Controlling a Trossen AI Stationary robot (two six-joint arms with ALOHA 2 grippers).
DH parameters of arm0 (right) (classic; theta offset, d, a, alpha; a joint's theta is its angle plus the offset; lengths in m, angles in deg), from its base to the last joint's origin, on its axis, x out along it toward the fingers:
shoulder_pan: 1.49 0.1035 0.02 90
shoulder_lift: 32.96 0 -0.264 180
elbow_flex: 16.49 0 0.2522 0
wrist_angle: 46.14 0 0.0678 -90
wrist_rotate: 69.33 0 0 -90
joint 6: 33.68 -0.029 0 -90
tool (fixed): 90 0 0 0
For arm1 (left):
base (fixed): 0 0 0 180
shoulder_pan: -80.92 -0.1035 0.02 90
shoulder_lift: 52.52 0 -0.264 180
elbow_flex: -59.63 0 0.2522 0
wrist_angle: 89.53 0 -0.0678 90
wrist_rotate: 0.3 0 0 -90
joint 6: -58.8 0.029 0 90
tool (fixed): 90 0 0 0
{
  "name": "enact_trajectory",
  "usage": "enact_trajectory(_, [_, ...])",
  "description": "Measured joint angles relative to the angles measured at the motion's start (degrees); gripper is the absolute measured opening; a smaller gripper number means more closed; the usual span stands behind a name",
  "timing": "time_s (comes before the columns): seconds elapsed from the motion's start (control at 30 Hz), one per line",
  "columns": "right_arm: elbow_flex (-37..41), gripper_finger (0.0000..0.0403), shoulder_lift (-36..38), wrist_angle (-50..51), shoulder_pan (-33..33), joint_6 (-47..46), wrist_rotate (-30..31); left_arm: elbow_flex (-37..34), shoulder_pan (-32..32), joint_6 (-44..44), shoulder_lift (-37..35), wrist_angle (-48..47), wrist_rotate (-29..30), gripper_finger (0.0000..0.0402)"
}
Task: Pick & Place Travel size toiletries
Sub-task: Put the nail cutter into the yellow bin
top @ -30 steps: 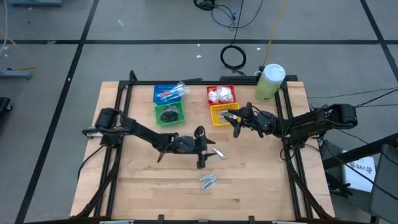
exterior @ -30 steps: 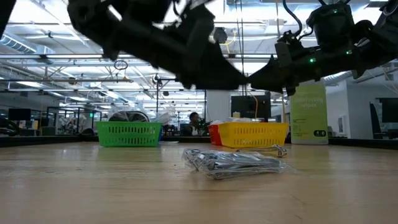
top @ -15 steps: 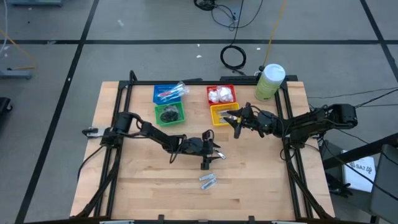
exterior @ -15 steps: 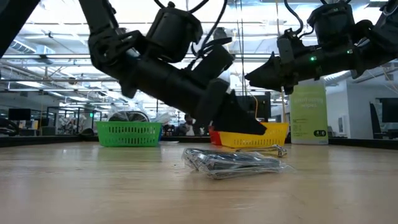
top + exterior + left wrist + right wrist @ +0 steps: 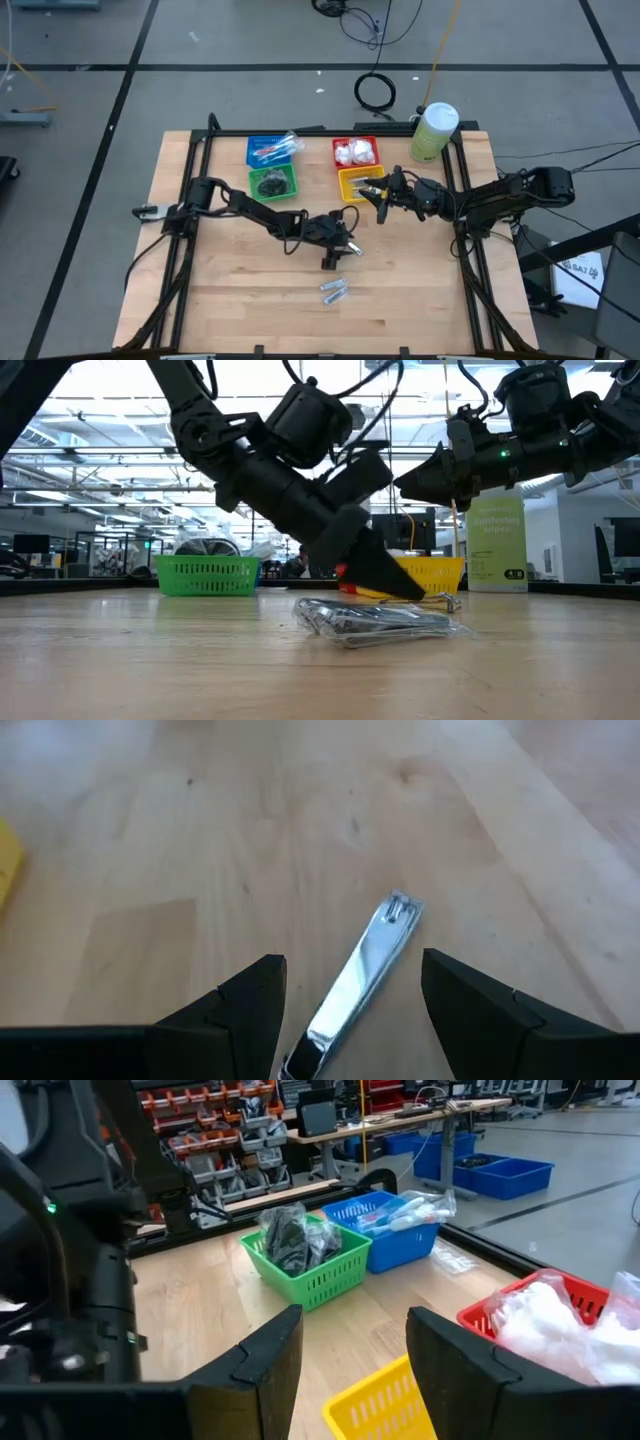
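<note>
A small silver clipper-like piece (image 5: 372,958) lies flat on the wood, seen in the high view as a thin silver bar (image 5: 353,248). My left gripper (image 5: 352,962) is open and low over it, one finger on either side without touching; it sits mid-table (image 5: 345,242) and close to the table top (image 5: 392,580). A clear-wrapped bundle of silver pieces (image 5: 334,291) rests nearer the near edge (image 5: 375,621). My right gripper (image 5: 377,198) hovers open above the yellow basket (image 5: 385,1405), holding nothing (image 5: 350,1325).
Four small baskets stand at the far side: blue (image 5: 272,150) with wrapped toothbrushes, green (image 5: 272,183) with dark items, red (image 5: 355,152) with white packets, yellow (image 5: 355,183). A tall pale-green canister (image 5: 433,131) stands at the far right corner. Bare wood lies toward the near edge.
My left gripper has moved toward the table's right and down, from well above the table to just over the silver clipper-like piece, its arm stretching out. The right arm has kept still.
</note>
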Motion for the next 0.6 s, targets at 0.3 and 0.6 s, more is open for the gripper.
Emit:
enact_trajectory(0.3, [0.00,0.0171,0.00,0.00,0.00,0.00,0.00,0.09,-0.09,-0.94,-0.19,-7.18,-3.69,0.0227])
enact_trajectory(0.6, [-0.01,0.0171,0.00,0.04,0.00,0.01,-0.02,0.20,0.08,-5.50,-0.34,-11.39,-6.98,0.0227])
